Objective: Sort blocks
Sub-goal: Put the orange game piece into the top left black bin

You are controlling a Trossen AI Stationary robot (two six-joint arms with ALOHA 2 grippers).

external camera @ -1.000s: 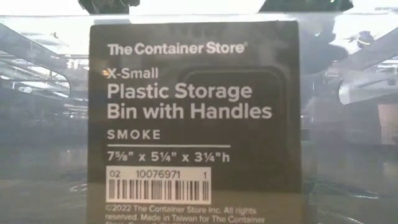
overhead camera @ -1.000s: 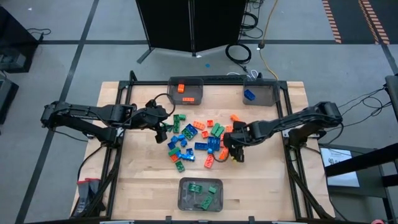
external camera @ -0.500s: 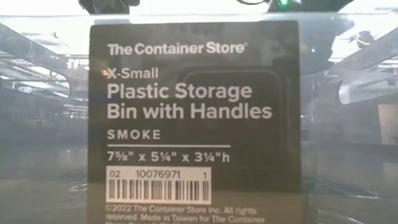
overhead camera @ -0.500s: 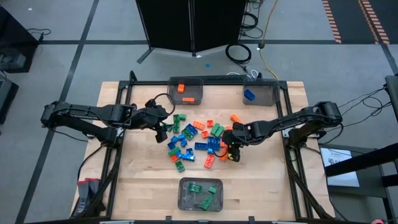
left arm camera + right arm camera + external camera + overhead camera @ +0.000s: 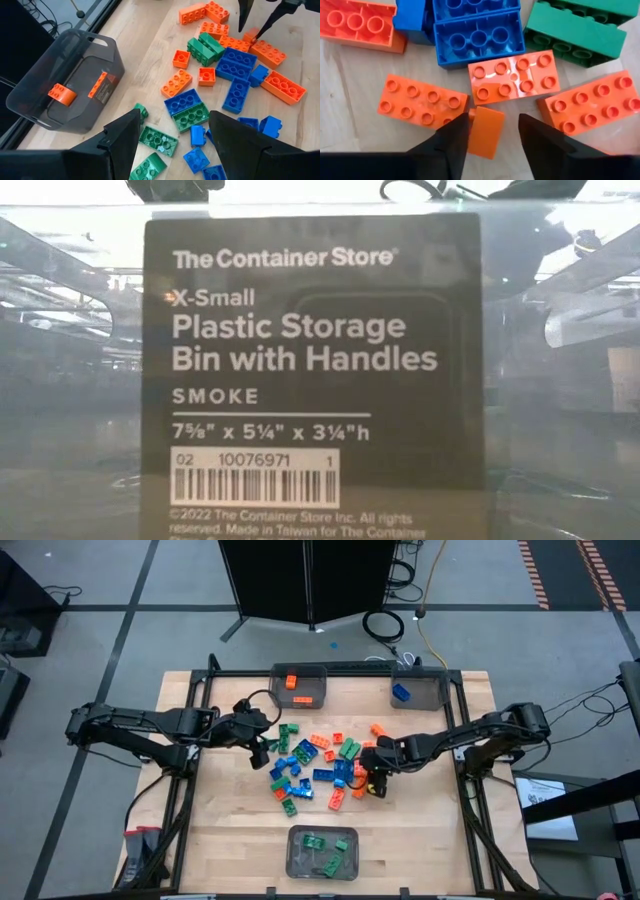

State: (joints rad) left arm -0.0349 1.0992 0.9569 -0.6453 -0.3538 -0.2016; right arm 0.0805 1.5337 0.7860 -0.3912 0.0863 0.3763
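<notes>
Wooden desk (image 5: 230,830) on grey floor, blocks (image 5: 318,768) heaped centrally. Right end effector (image 5: 372,780) at 3 o'clock, straddling an orange block (image 5: 486,131); left end effector (image 5: 262,743) at 9, wide.

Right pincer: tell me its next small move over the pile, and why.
Probably finish closing on the small orange block, then lift it. In the right wrist view the right pincer straddles that block, fingers on either side but not yet gripping. Orange blocks already lie in the far bin, so that is likely its destination. The left pincer waits open at the pile's left edge.
</notes>
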